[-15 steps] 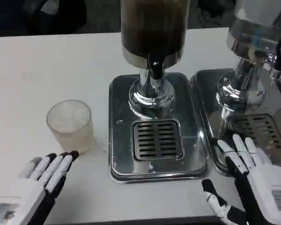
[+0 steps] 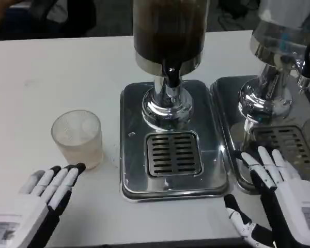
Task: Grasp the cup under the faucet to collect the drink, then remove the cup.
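Note:
A clear ribbed plastic cup (image 2: pixel 77 138) stands upright on the white table, left of the drink dispenser's steel tray (image 2: pixel 132 108). The black faucet (image 2: pixel 171 76) hangs under the dark drink tank (image 2: pixel 169 28), above the slotted drain grille (image 2: pixel 174 154), with nothing beneath it. My left hand (image 2: pixel 44 194) hovers over the table just below the cup, fingers stretched toward it, fingertips a short way from its base. My right hand (image 2: pixel 276 194) rests at the lower right, fingers spread, holding nothing, over the edge of the second tray.
A second dispenser (image 2: pixel 279 31) with its own steel tray (image 2: pixel 225 98) and grille (image 2: pixel 287 144) stands at the right. Bare white table (image 2: pixel 57 72) stretches to the left and behind the cup. The table's front edge runs along the bottom.
My left hand has not moved. The right hand has not moved. The cup has not moved.

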Controlling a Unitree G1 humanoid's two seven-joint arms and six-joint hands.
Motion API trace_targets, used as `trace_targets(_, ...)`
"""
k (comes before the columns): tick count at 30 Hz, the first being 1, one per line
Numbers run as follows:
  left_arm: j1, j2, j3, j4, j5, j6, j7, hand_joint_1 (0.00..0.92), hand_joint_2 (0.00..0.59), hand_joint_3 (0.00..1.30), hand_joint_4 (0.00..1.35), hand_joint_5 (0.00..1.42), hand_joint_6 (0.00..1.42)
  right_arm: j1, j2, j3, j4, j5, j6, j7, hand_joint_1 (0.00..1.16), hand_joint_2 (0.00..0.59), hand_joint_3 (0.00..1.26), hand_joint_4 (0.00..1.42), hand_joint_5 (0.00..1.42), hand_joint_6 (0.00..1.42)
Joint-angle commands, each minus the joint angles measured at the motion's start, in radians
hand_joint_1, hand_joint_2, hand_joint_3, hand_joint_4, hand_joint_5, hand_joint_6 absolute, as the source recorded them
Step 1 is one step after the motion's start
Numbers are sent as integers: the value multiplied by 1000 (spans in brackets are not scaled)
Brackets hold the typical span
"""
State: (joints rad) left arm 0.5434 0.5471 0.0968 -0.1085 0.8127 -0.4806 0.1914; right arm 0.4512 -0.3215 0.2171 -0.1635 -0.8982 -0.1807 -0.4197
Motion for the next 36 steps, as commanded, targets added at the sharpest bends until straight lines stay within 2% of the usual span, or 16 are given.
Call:
trace_targets(1, -8, 7, 2, 50, -38, -109, 124, 0, 3, 0, 0, 0, 0, -3, 1, 1, -12, 2, 2, -8, 445, 452, 170, 49, 0, 78)
trace_targets(4, -24, 4, 8, 87, -70, -173, 179, 0, 0, 0, 0, 0, 0, -6, 6, 5, -14, 0, 5, -5, 445, 452, 174, 52, 0, 79)
trace_targets(8, -74, 0, 10, 151, -144, -218, 180, 0, 0, 0, 0, 0, 0, -6, 22, 11, -21, 1, 10, -11, 445, 452, 176, 57, 0, 79)
trace_targets(11, -146, -15, 9, 245, -225, -279, 192, 0, 0, 0, 0, 0, 0, -4, 44, 18, -28, -1, 17, -18, 445, 452, 178, 70, 0, 80)
trace_targets(16, -281, -38, 8, 386, -270, -333, 228, 0, 0, 0, 0, 0, 0, -7, 68, 34, -31, -5, 17, -25, 445, 452, 186, 92, 3, 103)
trace_targets(21, -426, -45, -7, 549, -314, -339, 210, 3, 0, 0, 0, 0, 0, -23, 92, 53, -27, -6, 14, -38, 454, 460, 198, 127, 21, 112)
trace_targets(25, -541, -33, -31, 694, -282, -335, 235, 135, 1, 0, 0, 0, 5, -35, 101, 66, -30, -8, 11, -45, 458, 460, 218, 159, 44, 126)
trace_targets(27, -586, -25, -47, 752, -255, -335, 265, 173, 0, 0, 0, 0, 28, -42, 102, 72, -31, -7, 7, -44, 459, 460, 225, 173, 48, 128)
trace_targets(36, -717, 6, -115, 959, -248, -358, 278, 214, 0, 0, 0, 42, 99, -79, 96, 88, -24, 1, -7, -34, 461, 460, 241, 209, 85, 156)
